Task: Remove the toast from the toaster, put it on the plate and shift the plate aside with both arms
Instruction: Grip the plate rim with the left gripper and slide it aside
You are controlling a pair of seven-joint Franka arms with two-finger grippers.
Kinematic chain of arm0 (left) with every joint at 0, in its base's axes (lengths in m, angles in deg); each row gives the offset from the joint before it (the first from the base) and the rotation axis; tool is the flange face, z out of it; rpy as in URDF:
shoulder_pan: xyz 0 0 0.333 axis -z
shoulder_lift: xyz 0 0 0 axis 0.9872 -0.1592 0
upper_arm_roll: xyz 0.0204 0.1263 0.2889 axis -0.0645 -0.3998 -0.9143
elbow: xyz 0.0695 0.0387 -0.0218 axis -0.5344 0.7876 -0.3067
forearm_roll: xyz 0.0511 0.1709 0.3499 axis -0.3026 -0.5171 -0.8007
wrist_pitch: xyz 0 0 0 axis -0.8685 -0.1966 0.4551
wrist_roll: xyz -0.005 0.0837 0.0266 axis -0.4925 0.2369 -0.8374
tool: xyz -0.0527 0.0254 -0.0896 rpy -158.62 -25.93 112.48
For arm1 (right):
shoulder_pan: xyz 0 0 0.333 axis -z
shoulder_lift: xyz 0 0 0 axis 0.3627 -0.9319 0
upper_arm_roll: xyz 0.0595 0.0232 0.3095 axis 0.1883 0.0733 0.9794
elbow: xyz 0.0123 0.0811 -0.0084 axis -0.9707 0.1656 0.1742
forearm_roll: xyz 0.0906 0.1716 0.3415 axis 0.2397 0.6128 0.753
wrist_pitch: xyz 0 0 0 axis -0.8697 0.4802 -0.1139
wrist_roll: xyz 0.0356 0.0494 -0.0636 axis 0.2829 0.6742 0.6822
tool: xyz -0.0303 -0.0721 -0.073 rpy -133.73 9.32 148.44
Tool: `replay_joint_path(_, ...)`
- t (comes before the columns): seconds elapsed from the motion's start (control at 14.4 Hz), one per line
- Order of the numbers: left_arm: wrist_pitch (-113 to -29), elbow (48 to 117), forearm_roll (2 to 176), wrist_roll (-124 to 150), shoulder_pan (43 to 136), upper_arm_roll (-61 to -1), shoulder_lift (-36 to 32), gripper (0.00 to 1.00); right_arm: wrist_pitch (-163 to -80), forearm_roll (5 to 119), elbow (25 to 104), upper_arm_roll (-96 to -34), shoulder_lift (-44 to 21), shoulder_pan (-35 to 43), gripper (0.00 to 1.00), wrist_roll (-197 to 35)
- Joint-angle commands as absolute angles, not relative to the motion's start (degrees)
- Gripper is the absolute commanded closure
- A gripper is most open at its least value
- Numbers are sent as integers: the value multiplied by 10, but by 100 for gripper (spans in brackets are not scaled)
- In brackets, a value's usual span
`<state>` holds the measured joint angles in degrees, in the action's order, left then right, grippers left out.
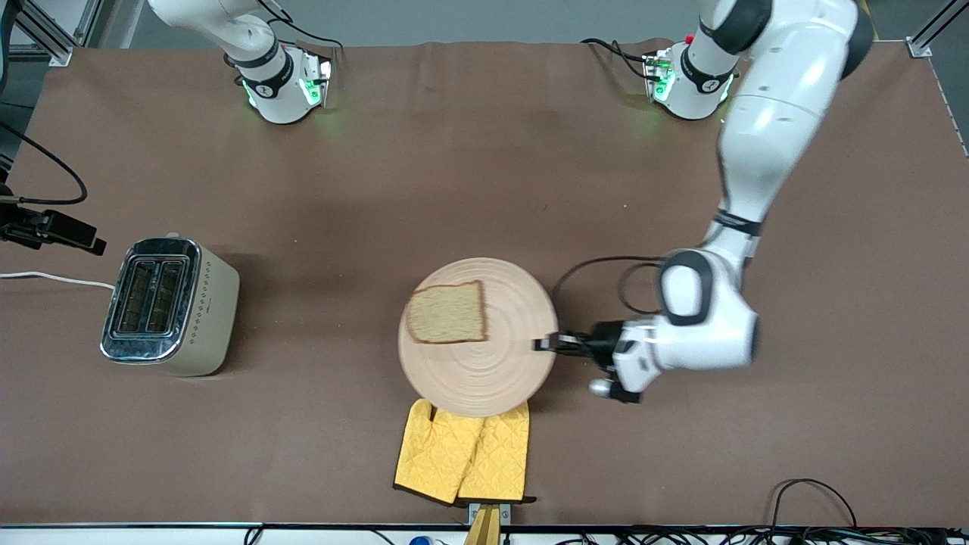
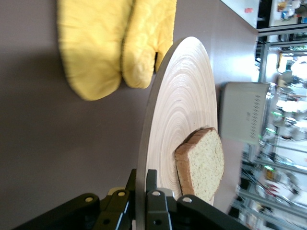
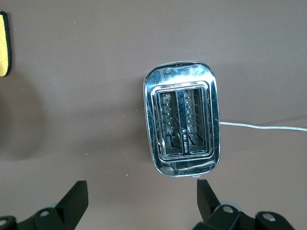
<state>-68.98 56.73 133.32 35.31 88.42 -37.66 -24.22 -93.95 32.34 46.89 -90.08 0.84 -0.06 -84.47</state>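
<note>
Two mitts lie partly under the plate at its rim nearest the front camera. I see my left gripper pinched shut on the plate's rim toward the left arm's end; toast lies on the plate. My right gripper hangs wide open, holding nothing, above the toaster, which stands well apart with bare table between.

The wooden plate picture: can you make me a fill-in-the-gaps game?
1. The brown speckled toast slice lies on the round wooden ____.
2. The left gripper is shut on the plate's ____.
3. The silver toaster's slots are ____.
4. The yellow quilted oven ____ lie partly under the plate.

Missing words: plate, rim, empty, mitts
</note>
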Motion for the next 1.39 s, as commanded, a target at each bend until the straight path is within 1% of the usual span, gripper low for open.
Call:
replay_joint_path(0.0, -553, 536, 1330, 387, 789, -370, -244, 100, -936, 315, 476, -900, 17, 0, 0, -855)
replay_joint_path(0.21, -459, 534, 1315, 503, 698, -392, -255, 100, -936, 311, 474, -898, 17, -4, 0, -856)
replay_joint_path(0.35, -430, 534, 1269, 567, 655, -412, -257, 100, -930, 312, 460, -902, 17, 2, 0, -855)
replay_joint_path(0.49, -425, 534, 1246, 620, 606, -413, -280, 100, -896, 315, 431, -903, 16, 8, 0, -855)
replay_joint_path(0.69, -425, 534, 1240, 667, 564, -413, -323, 100, -885, 314, 420, -901, 18, 3, 0, -854)
replay_joint_path(0.9, -431, 534, 1240, 686, 554, -413, -350, 100, -875, 315, 420, -898, 21, 3, 0, -854)
replay_joint_path(1.11, -438, 534, 1240, 685, 549, -413, -359, 99, -874, 316, 420, -897, 21, 2, 0, -853)
replay_joint_path(1.32, -448, 535, 1240, 684, 543, -414, -360, 95, -863, 316, 420, -896, 26, 3, 0, -853)
